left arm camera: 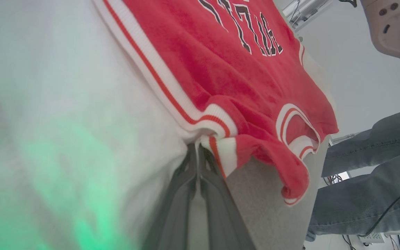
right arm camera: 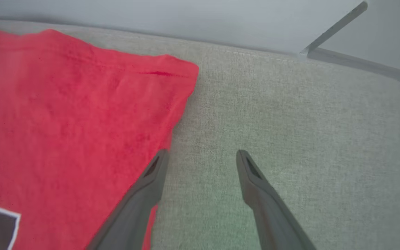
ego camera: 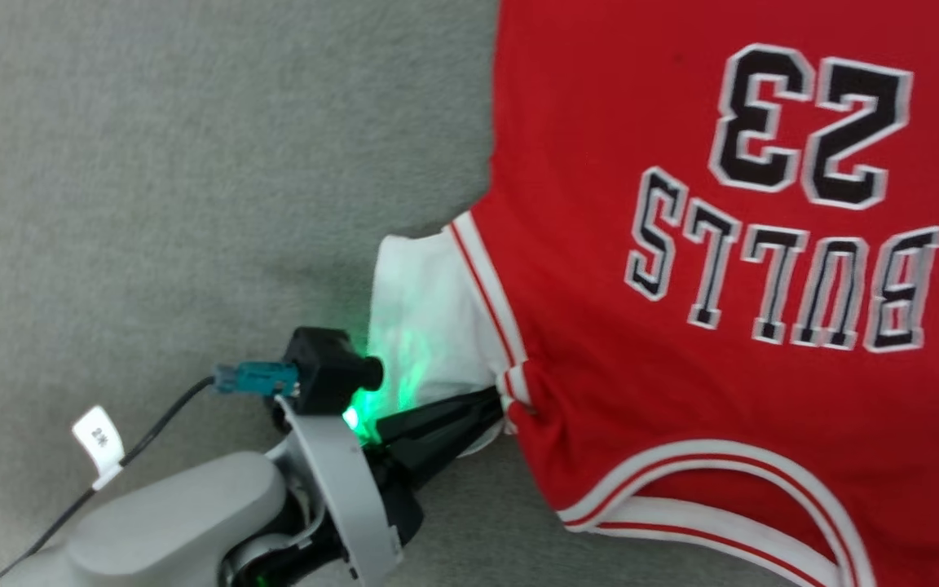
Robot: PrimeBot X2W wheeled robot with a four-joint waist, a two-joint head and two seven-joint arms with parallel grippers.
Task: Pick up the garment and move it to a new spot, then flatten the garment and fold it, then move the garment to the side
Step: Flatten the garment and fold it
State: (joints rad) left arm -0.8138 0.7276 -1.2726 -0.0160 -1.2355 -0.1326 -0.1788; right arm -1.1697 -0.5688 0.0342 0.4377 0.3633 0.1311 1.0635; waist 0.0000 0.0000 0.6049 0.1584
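We have the grey fabric-covered table (ego camera: 152,163) carrying the red BULLS 23 jersey (ego camera: 681,367), spread face up, likely for flattening. Our left gripper (ego camera: 495,405) is clamped on the striped armhole trim (ego camera: 516,381), probably to tug that side smooth. Our right gripper (right arm camera: 201,156) stands apart beside the jersey's edge, holding nothing.

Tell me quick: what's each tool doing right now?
Left tool: closed, pinching the garment at an armhole.
Right tool: open, holding nothing, at the garment's edge.
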